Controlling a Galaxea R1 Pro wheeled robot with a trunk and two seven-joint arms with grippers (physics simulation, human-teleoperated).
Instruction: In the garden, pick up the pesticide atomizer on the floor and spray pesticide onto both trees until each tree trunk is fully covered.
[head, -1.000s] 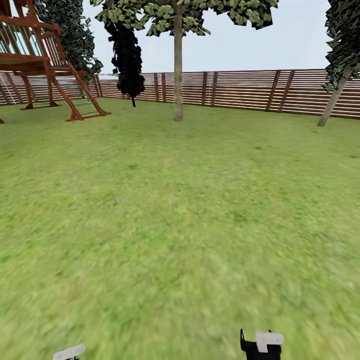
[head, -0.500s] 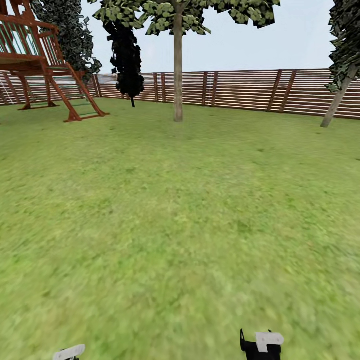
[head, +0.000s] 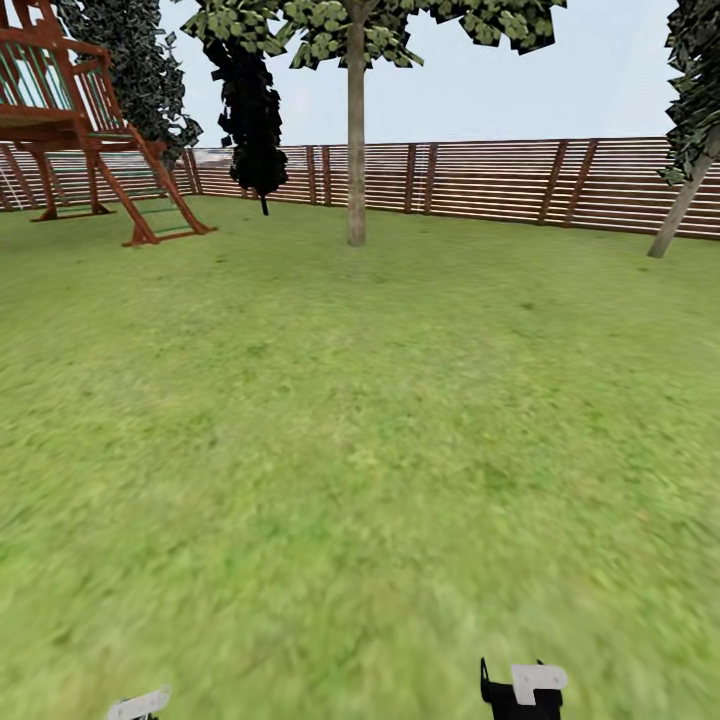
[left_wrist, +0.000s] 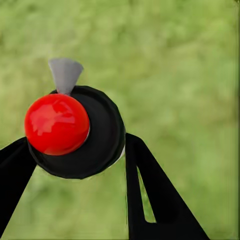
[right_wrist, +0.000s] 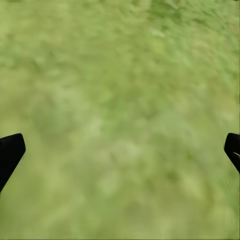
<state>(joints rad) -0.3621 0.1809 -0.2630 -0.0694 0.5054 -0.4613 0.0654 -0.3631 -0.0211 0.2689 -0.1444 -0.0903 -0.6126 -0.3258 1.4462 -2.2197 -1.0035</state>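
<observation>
Two trees ahead: you face one straight trunk (head: 356, 140) in the middle of the lawn and a leaning one (head: 680, 210) at the right edge, both standing near the fence (head: 500, 180).
Lawn: the grass (head: 340, 450) between you and the middle trunk is open, with nothing in your way.
Off to your left: one red-brown wooden play frame (head: 90, 130) with a ladder, and one near-black slim conifer (head: 250, 110) between it and the middle trunk.
Left tool (left_wrist: 80, 155): your two black fingers (left_wrist: 150, 190) are clamped on the spray bottle (left_wrist: 92, 135), one on each side of its round black body.
Spray bottle: one, held over the grass; you see its red ball top (left_wrist: 56, 123) and a grey nozzle tip beside that.
Right tool (right_wrist: 120, 150): your fingers are spread wide apart over bare grass, with nothing between them.
Arms: both sit low at the near edge of the head view; a white part of the left arm (head: 138, 704) and a black-and-white part of the right arm (head: 525, 688) show, well apart.
</observation>
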